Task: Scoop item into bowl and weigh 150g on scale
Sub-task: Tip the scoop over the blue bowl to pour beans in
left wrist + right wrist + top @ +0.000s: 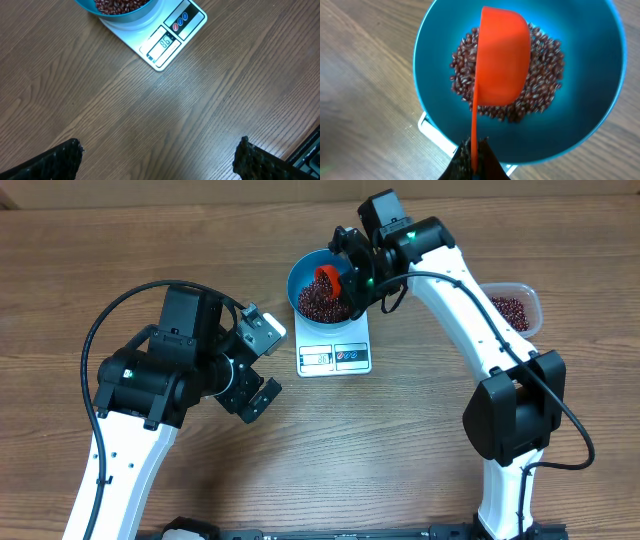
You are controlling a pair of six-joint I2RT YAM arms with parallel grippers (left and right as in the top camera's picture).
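Here, right gripper [474, 156] clamps scoop [502, 60] over bowl [600, 75]; left gripper [157, 161] gapes; scale [186, 22] digits blurred.

Tabletop [100, 260]: brown wood-grain surface. Lying directly on it: one flat white square scale [335, 357], its display panel along the near edge, and one clear plastic container [534, 298] to the right, well apart from the scale.

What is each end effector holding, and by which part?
Right end effector grips the orange scoop by its handle's end; left end effector is open, holding nothing.
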